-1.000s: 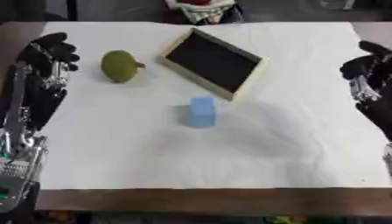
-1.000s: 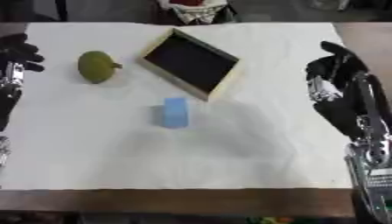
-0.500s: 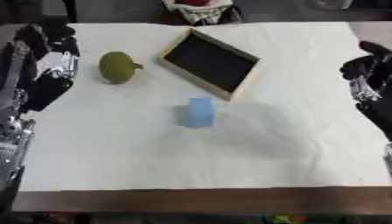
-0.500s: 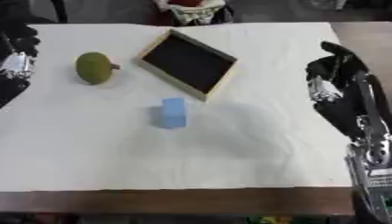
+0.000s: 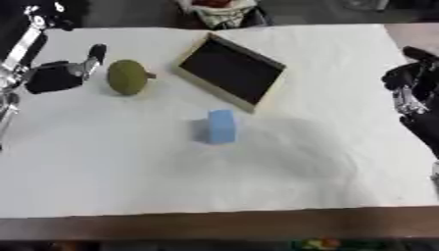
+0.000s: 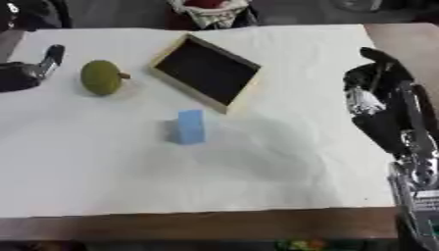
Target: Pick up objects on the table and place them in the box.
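Green fruit, blue block and open box on the white-covered desk, left hand beside the fruit

The olive-green fruit (image 5: 128, 77) lies at the desk's far left, its short stem pointing toward the box (image 5: 231, 71), a shallow wooden tray with a dark inside set askew near the far middle and holding nothing. The blue block (image 5: 221, 126) stands upright nearer the front, just in front of the box's near corner, apart from both. The left hand (image 5: 58, 74) sits just left of the fruit, fingers spread wide, one fingertip close to the fruit without touching it. The right hand (image 6: 377, 83) waits at the desk's (image 5: 308, 162) right edge, fingers loosely curled, holding nothing. Nothing lies between fruit and box
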{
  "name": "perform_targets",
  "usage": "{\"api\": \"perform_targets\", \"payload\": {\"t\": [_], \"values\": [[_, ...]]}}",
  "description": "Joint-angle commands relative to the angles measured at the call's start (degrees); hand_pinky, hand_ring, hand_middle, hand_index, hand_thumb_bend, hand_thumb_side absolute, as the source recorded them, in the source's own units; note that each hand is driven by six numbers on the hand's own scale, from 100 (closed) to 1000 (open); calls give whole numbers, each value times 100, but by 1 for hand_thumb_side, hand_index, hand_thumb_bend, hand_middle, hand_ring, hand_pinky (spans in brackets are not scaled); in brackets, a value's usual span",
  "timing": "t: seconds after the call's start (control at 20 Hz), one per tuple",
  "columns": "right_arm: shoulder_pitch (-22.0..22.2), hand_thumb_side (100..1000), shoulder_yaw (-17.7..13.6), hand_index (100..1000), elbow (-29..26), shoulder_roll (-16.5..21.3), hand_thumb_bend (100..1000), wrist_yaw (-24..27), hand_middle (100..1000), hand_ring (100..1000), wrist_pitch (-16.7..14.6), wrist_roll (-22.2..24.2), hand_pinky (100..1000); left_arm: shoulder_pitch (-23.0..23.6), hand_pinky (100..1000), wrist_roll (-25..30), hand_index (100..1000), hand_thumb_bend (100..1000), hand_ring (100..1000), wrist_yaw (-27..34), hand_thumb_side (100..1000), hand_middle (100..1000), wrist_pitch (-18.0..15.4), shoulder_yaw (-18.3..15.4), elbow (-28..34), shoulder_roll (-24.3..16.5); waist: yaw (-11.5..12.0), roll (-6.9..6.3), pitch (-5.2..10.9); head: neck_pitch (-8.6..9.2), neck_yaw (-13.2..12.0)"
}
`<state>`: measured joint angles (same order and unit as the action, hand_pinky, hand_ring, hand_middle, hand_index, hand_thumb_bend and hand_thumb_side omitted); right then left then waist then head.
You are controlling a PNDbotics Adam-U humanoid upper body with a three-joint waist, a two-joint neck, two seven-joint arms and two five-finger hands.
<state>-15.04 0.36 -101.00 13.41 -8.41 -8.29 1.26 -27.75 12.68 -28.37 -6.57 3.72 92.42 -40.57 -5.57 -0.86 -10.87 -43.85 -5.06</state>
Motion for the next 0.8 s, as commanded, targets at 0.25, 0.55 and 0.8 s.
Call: {"api": "perform_targets", "payload": {"t": [0.25, 0.55, 0.8], "values": [[-50, 457, 27, 875, -105, 142, 100, 25, 599, 679, -10, 38, 693, -1102, 815, 832, 922, 523, 795, -1388, 311, 809, -431, 466, -1439, -330, -94, -14, 110, -27, -30], [-63, 455, 55, 875, -96, 139, 100, 37, 599, 679, -14, 62, 693, -1855, 809, 938, 915, 536, 777, -2228, 280, 792, -717, 543, -2729, 125, -161, 5, 114, -27, -49], [-77, 451, 75, 875, -88, 132, 100, 48, 599, 679, -16, 80, 693, -2267, 815, 765, 913, 547, 778, -3070, 253, 795, -767, 453, -3673, 528, -215, 33, 115, -27, -79]]}}
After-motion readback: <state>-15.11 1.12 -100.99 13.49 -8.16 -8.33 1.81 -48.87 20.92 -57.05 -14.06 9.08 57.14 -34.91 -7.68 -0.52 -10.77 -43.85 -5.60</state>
